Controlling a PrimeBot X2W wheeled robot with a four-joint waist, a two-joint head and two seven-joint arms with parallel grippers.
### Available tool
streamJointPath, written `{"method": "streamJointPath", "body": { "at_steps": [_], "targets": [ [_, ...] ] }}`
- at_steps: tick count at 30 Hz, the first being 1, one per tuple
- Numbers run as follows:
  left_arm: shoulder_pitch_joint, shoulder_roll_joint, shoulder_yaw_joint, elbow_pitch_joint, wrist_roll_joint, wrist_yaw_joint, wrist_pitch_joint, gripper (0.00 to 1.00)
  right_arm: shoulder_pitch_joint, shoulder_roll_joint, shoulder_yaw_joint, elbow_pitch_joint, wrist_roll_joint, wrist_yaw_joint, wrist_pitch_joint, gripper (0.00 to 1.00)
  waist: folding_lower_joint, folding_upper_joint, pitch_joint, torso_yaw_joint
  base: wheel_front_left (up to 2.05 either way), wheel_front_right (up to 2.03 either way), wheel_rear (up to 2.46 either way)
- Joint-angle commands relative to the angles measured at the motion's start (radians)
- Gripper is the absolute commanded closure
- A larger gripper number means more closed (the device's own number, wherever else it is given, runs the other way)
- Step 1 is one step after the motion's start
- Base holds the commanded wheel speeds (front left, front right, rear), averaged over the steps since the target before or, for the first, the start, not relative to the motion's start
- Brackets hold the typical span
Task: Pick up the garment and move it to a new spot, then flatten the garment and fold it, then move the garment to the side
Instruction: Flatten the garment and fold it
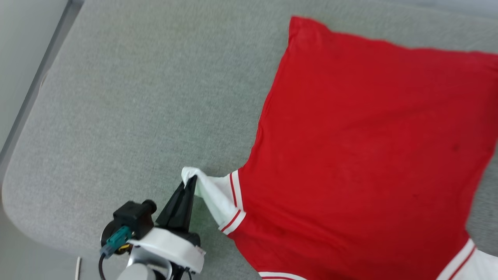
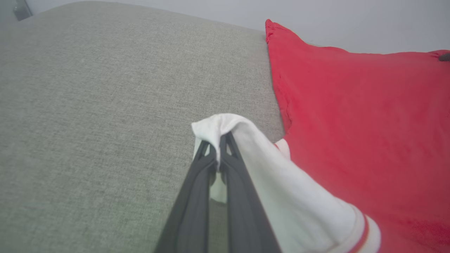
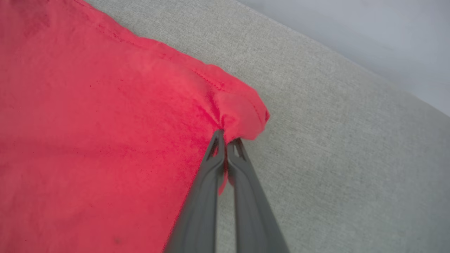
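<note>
Where the head view starts, lower left, you've got the left gripper with both dark fingers pressed together. A fold of the white sleeve is pinched at the tips. The left wrist view agrees: white cloth bunches over and between the tips, with no gap. The sleeve is drawn out toward the gripper and raised off the grey fabric surface at the pinch. Red-and-white striped trim runs where the white meets the red.

Past that, the garment lies spread over the right part of the surface, plain red face up and mostly flat. A second white sleeve sits at the lower right edge. The far hem corner stands up off the grey cloth near the top of the head view.

In its own wrist view, the right gripper has its fingers closed on a stitched red corner of the garment. The cloth puckers at the tips and a sliver of red shows between the fingers lower down. You can't tell from that view which corner it is.
</note>
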Motion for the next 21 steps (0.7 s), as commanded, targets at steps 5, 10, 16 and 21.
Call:
{"method": "streamJointPath", "body": {
  "at_steps": [5,10,16,21],
  "targets": [
    [0.061,0.028,0.018,-0.010,-0.014,0.022,0.014,1.00,0.111,-0.064,0.049,-0.076,0.062,-0.001,-0.057,1.00,0.0000,0.0000,-0.115,-0.074,0.00,0.00,0.00],
    [0.122,0.047,0.030,-0.012,-0.033,0.038,0.025,1.00,0.248,-0.115,0.059,-0.161,0.124,-0.001,-0.105,1.00,0.0000,0.0000,-0.184,-0.120,0.00,0.00,0.00],
    [0.192,0.063,0.045,-0.011,-0.055,0.055,0.031,1.00,0.500,-0.154,0.018,-0.248,0.180,-0.001,-0.147,1.00,0.0000,0.0000,-0.270,-0.166,0.00,0.00,0.00],
    [0.234,0.081,0.053,-0.024,-0.069,0.065,0.041,1.00,0.724,-0.143,-0.054,-0.309,0.210,-0.001,-0.152,1.00,0.0000,0.0000,-0.308,-0.192,0.00,0.00,0.00]
  ]
}}
